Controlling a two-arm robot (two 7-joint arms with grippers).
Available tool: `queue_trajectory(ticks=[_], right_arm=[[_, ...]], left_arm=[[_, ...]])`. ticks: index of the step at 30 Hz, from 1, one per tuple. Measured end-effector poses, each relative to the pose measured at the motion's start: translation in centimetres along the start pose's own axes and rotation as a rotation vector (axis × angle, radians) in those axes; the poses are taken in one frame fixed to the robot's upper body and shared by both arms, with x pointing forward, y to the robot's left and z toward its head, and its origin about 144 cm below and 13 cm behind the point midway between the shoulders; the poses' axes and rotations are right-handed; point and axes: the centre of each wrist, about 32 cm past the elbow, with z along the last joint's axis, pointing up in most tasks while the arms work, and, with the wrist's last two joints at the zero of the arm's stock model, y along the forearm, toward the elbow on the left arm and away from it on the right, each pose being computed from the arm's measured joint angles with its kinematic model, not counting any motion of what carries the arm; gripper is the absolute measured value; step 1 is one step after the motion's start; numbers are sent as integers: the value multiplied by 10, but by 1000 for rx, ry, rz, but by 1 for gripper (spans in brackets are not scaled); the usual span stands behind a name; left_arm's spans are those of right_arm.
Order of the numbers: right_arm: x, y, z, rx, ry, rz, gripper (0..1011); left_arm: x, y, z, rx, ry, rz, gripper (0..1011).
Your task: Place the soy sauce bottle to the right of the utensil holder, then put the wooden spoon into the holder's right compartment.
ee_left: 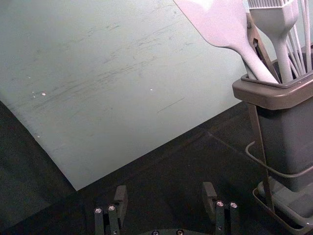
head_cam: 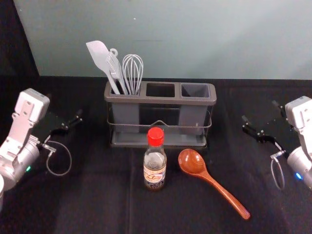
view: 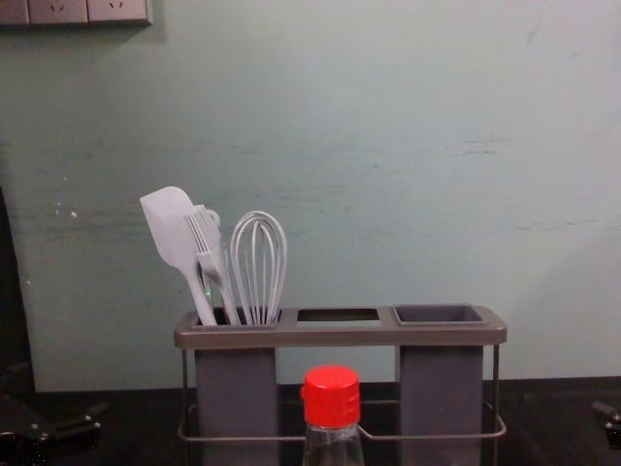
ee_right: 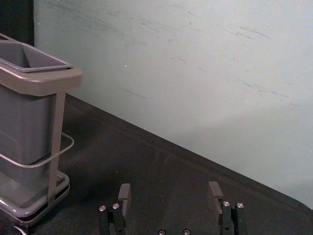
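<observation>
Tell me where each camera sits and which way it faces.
Head, looking forward and down at the holder; both arms show.
Left wrist, past the open left pincer to the holder's left end.
Right wrist, past the open right pincer to the holder's right end.
Chest, facing forward at the holder; pincers at both edges.
Head and chest views share the bottle.

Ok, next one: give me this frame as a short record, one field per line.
soy sauce bottle: upright, red-capped, in front of the utensil holder
wooden spoon: lying right of the bottle, handle slanting toward the robot and outward to the right
left compartment: holds spatula, brush and whisk
right compartment: no utensil in it
left gripper: jaws apart, left of the holder
right gripper: jaws apart, right of the holder
task status: neither item placed
</observation>
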Motion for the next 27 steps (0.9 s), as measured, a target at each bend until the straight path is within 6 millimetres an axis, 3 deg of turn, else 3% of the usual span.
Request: queue_trajectory(ticks=[27], right_arm=[[0, 0, 0, 0, 0, 0, 1003]], left_arm=[[0, 0, 0, 0, 0, 0, 1005]])
